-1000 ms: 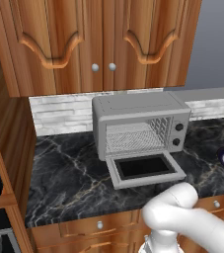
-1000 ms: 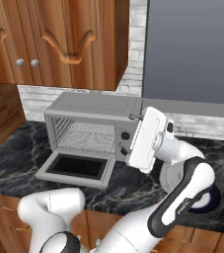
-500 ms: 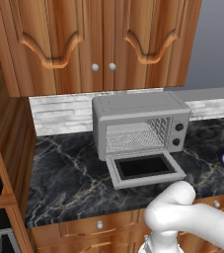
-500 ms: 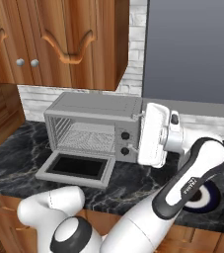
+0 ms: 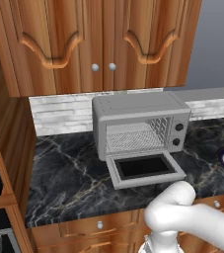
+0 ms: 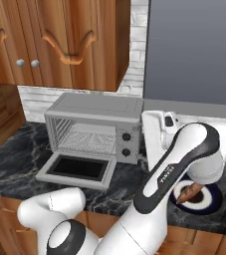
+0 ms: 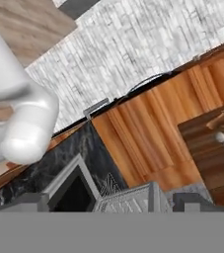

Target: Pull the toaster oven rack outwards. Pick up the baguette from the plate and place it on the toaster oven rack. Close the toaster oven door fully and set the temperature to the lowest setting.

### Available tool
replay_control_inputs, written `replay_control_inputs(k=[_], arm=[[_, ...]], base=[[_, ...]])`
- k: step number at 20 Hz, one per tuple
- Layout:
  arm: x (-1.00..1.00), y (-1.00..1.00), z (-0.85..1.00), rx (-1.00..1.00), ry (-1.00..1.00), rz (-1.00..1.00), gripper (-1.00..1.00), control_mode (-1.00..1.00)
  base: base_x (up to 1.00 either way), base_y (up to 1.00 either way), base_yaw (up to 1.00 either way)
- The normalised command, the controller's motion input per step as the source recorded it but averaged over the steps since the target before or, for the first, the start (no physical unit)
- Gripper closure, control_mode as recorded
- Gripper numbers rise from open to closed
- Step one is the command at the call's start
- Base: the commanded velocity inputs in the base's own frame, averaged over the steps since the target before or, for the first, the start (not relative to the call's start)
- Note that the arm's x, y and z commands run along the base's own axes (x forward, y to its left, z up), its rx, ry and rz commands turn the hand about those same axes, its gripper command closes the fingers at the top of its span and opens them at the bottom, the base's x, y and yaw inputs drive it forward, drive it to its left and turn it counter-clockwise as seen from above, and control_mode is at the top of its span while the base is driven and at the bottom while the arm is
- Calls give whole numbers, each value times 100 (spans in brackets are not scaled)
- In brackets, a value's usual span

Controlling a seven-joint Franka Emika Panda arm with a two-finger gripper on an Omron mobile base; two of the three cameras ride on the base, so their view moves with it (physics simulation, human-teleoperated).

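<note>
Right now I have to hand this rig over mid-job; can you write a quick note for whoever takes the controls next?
Gripper: jaws open, empty; hand raised just right of the toaster oven.
Toaster oven door: open, folded down flat.
Toaster oven rack: appears to sit inside the cavity, not pulled out.
Baguette: lying on the plate, on the counter right of the oven.
Done: nothing certain beyond the open door.
Left: pull rack out, move baguette onto it, shut door, set temperature to lowest.
</note>
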Motion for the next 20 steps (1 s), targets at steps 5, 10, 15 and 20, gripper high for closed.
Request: replay_control_inputs(k=[5, 10, 15, 20], arm=[[23, 0, -39, -33, 0, -22, -100, -100], [4, -13, -31, -14, 0, -10, -100, -100], [0, -36, -31, -11, -3, -10, -100, -100], [14, -19, -23, -10, 7, -7, -100, -100]], base=[[0, 0, 0], [0, 0, 0], [0, 0, 0], [0, 0, 0]])
